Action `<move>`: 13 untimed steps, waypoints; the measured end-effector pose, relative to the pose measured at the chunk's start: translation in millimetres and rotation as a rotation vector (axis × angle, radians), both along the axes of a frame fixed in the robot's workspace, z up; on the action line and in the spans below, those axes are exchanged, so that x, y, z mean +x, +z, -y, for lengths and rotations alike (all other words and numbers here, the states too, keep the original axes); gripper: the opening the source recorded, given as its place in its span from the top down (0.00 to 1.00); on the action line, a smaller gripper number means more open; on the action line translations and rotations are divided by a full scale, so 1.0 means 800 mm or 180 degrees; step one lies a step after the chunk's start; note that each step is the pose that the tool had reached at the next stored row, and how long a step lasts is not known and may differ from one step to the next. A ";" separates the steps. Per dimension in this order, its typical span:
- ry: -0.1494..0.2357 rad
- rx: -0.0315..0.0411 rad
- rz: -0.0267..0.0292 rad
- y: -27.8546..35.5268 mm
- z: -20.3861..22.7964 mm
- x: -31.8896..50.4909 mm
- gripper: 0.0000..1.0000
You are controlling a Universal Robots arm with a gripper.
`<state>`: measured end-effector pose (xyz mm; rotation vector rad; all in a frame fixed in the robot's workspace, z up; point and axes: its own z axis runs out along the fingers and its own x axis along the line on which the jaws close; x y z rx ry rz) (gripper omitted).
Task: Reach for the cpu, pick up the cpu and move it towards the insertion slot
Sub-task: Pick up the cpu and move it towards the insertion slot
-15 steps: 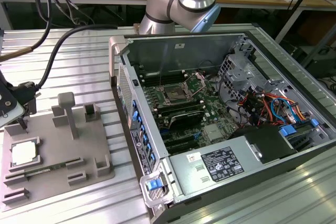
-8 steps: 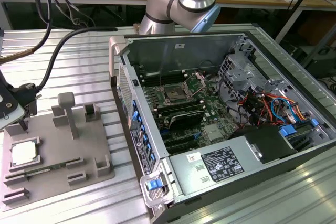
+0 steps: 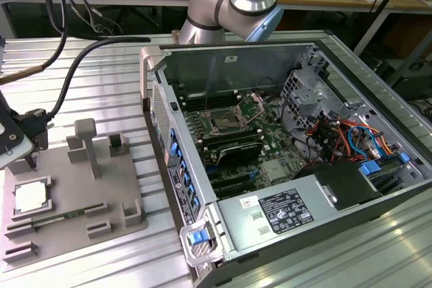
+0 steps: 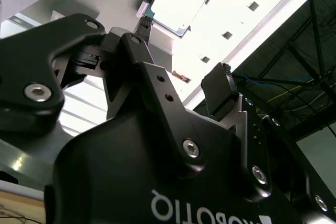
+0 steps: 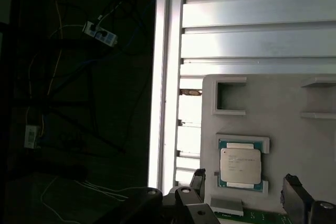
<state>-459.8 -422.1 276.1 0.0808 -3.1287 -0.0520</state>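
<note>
Slatted metal table (image 3: pixel 101 79) takes up most of the scene. Open PC case (image 3: pixel 229 55) lies on it, centre to the exterior view's right, lid off, inside facing up. Arm (image 3: pixel 236 1) stands at the far side behind the case. A thick black cable (image 3: pixel 74 72) loops over the table on the exterior view's left. Grey tray (image 3: pixel 101 187) with raised blocks sits on the table at the exterior view's near left, beside the case, not touching it. Green motherboard (image 3: pixel 270 139) lies flat in the case, with red, blue and orange wires (image 3: pixel 344 139) bunched on the exterior view's right of it. Gripper (image 3: pixel 25 156) hangs at the exterior view's left edge over the tray's left part, pointing down. Fingers (image 5: pixel 197 182) are spread wide in the first wrist view, one on each side of the chip's spot, nothing held between them; the second wrist view shows the same gap. Slot (image 3: pixel 226 123), silver frame with dark centre, is on the motherboard toward the far side of the case, well apart from the gripper. Cpu (image 3: pixel 32 197) lies flat, silver top up, in its seat on the tray's near-left part, right below the gripper; in the exterior view the fingertip hangs above it with a gap. A thin green board (image 3: pixel 54 219) lies in the tray on the near side of the cpu.
</note>
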 end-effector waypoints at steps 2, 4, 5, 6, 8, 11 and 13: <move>0.0000 0.0000 0.0000 -0.0001 0.0000 0.000 0.34; 0.0000 0.0000 0.0000 -0.0002 0.0000 0.000 0.34; 0.0000 0.0000 0.0000 -0.0002 0.0000 0.000 0.34; 0.0000 0.0000 0.0000 -0.0002 0.0000 0.000 0.34; 0.0000 0.0000 0.0000 -0.0003 0.0000 0.000 0.34; 0.0003 -0.0001 0.0001 -0.0023 0.0001 0.000 0.34; 0.0003 -0.0002 0.0001 -0.0049 0.0001 0.000 0.34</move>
